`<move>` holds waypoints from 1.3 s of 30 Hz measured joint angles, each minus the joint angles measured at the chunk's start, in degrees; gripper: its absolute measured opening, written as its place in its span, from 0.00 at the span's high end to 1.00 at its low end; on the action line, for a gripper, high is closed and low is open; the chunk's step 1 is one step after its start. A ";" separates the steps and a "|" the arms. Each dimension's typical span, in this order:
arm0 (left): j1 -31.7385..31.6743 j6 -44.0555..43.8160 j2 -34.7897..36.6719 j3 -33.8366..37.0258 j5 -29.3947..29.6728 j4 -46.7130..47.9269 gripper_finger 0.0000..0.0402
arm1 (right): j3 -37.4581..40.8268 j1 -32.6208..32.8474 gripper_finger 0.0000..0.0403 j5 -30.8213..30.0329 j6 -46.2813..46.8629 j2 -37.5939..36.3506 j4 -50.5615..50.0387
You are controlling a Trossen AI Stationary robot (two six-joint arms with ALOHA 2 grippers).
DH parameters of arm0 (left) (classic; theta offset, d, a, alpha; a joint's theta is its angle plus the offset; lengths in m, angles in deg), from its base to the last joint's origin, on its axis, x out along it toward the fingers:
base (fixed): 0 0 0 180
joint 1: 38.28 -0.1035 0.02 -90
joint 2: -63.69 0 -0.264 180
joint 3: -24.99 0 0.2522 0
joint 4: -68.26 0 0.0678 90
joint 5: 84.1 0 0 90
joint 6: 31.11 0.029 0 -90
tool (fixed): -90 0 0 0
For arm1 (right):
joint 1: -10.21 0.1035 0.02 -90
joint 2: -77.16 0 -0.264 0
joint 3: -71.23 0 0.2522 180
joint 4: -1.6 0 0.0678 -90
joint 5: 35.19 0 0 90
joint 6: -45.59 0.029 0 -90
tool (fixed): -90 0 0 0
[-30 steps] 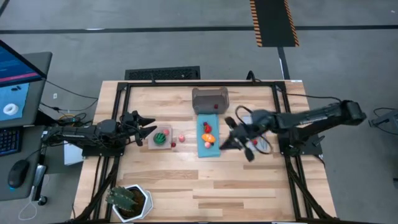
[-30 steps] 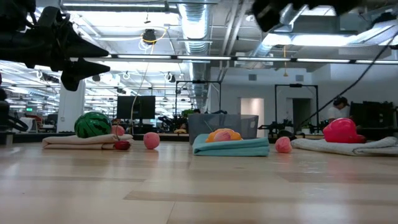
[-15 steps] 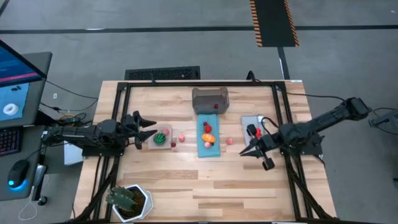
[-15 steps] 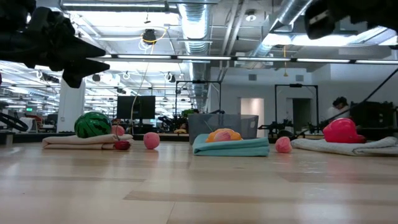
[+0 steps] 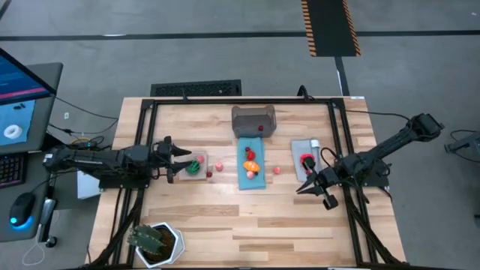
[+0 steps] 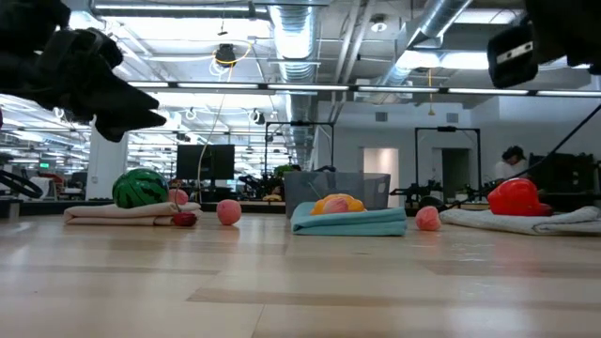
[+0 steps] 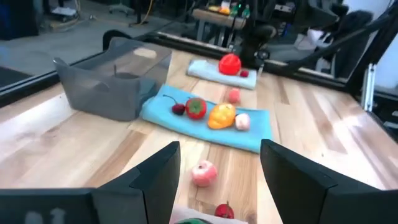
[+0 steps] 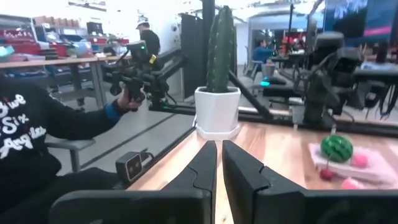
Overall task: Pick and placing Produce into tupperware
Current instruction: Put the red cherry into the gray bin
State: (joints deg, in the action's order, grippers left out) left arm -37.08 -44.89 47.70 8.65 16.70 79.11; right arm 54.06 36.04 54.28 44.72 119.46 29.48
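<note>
Since before, the right end effector (image 5: 301, 190) has pulled back from the blue mat (image 5: 250, 169); it is closed and empty. Left end effector (image 5: 182, 156) is half open, empty, beside the watermelon (image 5: 196, 163).

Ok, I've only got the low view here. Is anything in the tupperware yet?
Observer: Yes. The high view looks into the tupperware and a small dark red piece is in it.
Operator: What's on the blue mat besides the orange piece?
Observer: Four pieces lie on the blue mat: a dark cherry, a red piece, the orange piece and a pale pink piece.
Operator: Which gripper is the dark one at my upper left?
Observer: The left gripper. From above it is open, right beside the watermelon on the tan mat.
</note>
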 joint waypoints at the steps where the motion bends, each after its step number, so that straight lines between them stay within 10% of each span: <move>1: 0.00 -0.09 -1.78 -0.32 0.15 -0.71 0.47 | 0.26 -0.07 0.88 0.00 1.09 0.00 -0.16; 20: 0.15 4.67 -46.22 -25.31 -5.02 -5.67 0.47 | 1.82 0.42 0.88 0.46 10.64 0.04 -3.72; 39: 0.10 -7.22 -49.79 -42.98 4.69 38.20 0.47 | 1.82 0.41 0.88 0.48 14.46 0.04 -20.15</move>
State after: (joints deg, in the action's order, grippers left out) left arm -36.98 -52.11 -2.10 -34.33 21.39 117.32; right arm 55.88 36.44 54.76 59.19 119.51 9.32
